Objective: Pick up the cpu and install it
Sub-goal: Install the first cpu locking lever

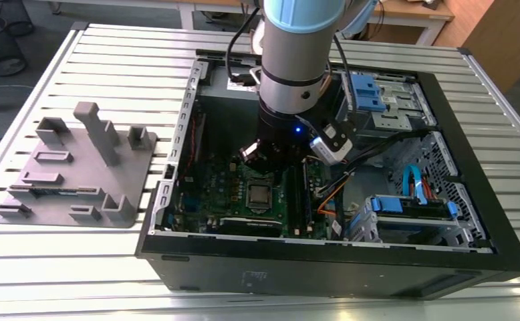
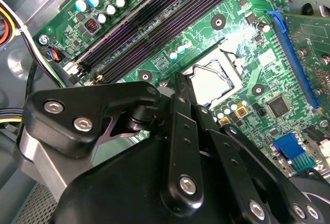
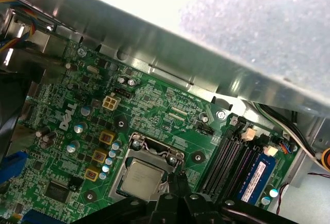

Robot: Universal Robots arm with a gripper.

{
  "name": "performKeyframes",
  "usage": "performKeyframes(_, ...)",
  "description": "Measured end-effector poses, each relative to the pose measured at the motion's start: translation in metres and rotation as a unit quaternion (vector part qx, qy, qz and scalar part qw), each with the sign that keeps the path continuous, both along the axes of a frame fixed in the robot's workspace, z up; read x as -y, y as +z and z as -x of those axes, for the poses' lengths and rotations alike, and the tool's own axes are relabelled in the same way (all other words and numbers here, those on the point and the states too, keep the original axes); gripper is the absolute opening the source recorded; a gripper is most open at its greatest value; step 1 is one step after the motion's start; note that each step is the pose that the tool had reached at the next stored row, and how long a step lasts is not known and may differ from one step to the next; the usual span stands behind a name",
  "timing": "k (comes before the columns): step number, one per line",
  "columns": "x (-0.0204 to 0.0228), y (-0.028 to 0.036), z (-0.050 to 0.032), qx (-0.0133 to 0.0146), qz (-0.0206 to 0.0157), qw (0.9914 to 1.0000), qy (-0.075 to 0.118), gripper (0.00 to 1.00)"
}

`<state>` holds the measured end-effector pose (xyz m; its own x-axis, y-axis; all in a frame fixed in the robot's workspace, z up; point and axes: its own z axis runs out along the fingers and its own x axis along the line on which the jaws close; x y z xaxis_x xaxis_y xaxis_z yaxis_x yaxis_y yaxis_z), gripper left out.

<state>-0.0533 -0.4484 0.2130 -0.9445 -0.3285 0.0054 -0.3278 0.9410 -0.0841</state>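
Evidently best treated as a seating-and-alignment job: judging by both wrist views, working with the end effector [image 2: 178, 79] drawn narrow, fingertips together and gripping nothing, poised just over the socket [image 3: 154, 146] of the green motherboard [image 3: 154, 105]. Found lying flat inside that socket, silver top up, framed by the metal surround: the cpu [image 3: 140, 178], seen in the exterior view too, directly under the arm [image 1: 291, 73]. Hard to say whether the fingertips touch the chip's near edge or hang just above it, so assume contact and move gently. Descend straight down on the socket, never at a slant, since a sideways nudge could ride the chip up onto the frame or scrape the contacts beneath. Press, if pressing at all, on the metal top near its middle rather than a corner, to avoid tilting it. Check that all four chip edges sit parallel to the socket walls and none stands proud. Stay off the capacitors [image 3: 105, 154] just beside the socket and the memory slots [image 2: 170, 22] running past it on the other side. Mind also the cables hanging near the arm inside the computer case [image 1: 331, 261]. Ignore the grey holder [image 1: 73, 174], standing well apart from the socket, outside the case on the desk [image 1: 108, 267].
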Motion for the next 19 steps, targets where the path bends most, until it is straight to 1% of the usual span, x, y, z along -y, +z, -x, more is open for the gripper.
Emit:
performKeyframes(5, 0.0001, -0.0001, 0.0, 0.0, -0.0001, 1.0, 0.0, 0.11)
performKeyframes(7, 0.0008, -0.0004, 0.0, 0.0, -0.0001, 1.0, 0.0, 0.11)
performKeyframes(19, 0.0089, -0.0019, 0.0, 0.0, 0.0, 0.99978, -0.021, 0.11)
